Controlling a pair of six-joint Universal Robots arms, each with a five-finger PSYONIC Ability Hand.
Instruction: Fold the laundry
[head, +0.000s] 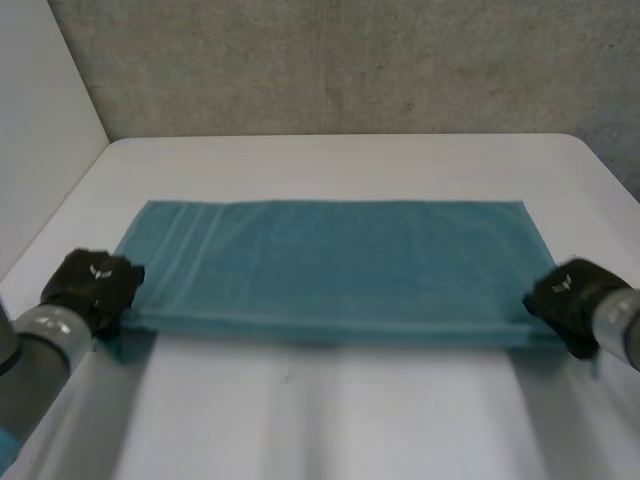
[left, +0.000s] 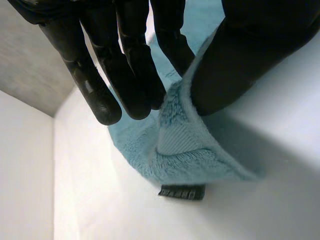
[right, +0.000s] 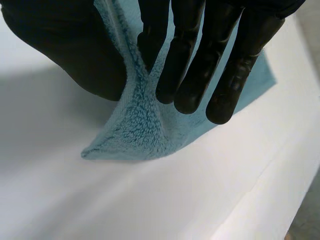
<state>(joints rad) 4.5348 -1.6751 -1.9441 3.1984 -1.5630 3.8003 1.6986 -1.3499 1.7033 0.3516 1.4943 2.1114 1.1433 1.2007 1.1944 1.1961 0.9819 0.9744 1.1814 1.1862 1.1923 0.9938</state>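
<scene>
The left arm (head: 30, 370) comes in at 7 o'clock of the head view. Its left hand (head: 92, 285) is on the near left corner of the teal towel (head: 340, 260), at the cloth's 8 o'clock. In the left wrist view that hand (left: 125, 75) pinches the raised corner of the towel (left: 185, 150) between thumb and fingers, and a small dark label (left: 182, 191) shows just under the corner.

The right hand (head: 568, 300) holds the near right corner, at the cloth's 4 o'clock. In its own wrist view the right hand (right: 195, 50) has the towel (right: 140, 130) nipped between thumb and fingers.

Between the two hands the towel's near edge is lifted off the white table (head: 340, 400), the rest lying behind it, long side running 9 to 3 o'clock. A grey wall (head: 350, 60) stands at 12 o'clock.
</scene>
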